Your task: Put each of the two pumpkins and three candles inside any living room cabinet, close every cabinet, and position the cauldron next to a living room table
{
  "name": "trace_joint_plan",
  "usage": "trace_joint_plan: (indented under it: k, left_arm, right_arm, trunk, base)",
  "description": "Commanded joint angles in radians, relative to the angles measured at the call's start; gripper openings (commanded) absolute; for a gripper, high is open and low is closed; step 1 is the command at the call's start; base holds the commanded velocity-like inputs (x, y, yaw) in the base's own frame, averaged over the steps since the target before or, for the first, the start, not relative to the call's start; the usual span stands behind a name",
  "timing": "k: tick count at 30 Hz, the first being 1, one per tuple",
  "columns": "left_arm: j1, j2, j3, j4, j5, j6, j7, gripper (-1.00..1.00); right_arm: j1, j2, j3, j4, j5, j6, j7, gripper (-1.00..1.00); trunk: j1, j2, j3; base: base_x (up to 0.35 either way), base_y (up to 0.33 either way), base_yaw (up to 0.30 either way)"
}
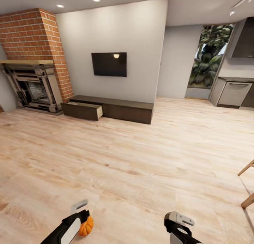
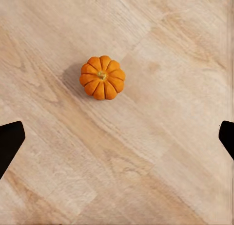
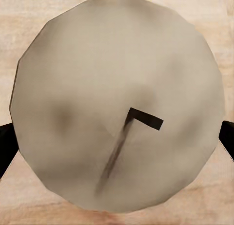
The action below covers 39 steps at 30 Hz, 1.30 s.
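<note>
Across a wide stretch of pale wood floor (image 1: pixel 141 149): the cabinet (image 1: pixel 113 110), long and low in dark brown, set against the white wall beneath a black television (image 1: pixel 109 64). Left drawer (image 1: pixel 83 110) pulled out, pale inside showing; right drawer flush and shut. Brick fireplace (image 1: pixel 33 61) just beside the cabinet's left end.

Near the lower edge of the head view, by the left pincer (image 1: pixel 82 210): a small orange pumpkin (image 1: pixel 86 226), partly hidden behind the arm. From the left wrist: the same pumpkin (image 2: pixel 102 77) seen from above, upright on the floor boards, stem up, well clear of the two dark fingertips (image 2: pixel 9 140) spread wide at either edge. Open, gripping nothing.

Right pincer (image 1: pixel 180 223) low at the right. From the right wrist: a pale, round candle (image 3: pixel 117 103) seen end-on, bent black wick (image 3: pixel 144 119) in the middle, dark fingertips (image 3: pixel 6 147) pressed at both sides. Closed on the candle.
</note>
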Motion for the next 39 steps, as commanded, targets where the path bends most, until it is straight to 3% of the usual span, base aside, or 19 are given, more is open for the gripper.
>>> trace_joint_plan:
  k: [1, 30, 39]
  left_arm:
    - [-0.001, 0.001, -0.008, -0.002, 0.008, 0.003, 0.009, 1.00]
    - [-0.001, 0.002, -0.012, 0.026, 0.004, 0.001, 0.009, 1.00]
    - [-0.001, 0.003, -0.011, 0.026, 0.004, 0.001, 0.009, 1.00]
  right_arm:
    - [-0.001, 0.000, 0.010, 0.000, -0.009, -0.004, -0.003, -1.00]
    - [-0.001, 0.002, 0.012, -0.001, -0.008, -0.008, -0.002, -1.00]
    - [-0.001, 0.002, 0.013, 0.000, -0.008, -0.046, -0.003, -1.00]
  trunk:
    - [0.001, -0.001, -0.001]
    - [0.001, -0.001, -0.001]
    - [0.001, -0.001, -0.001]
  base:
    - [0.342, -0.109, -0.084]
    - [0.310, -0.172, -0.028]
    - [0.320, -0.106, 0.046]
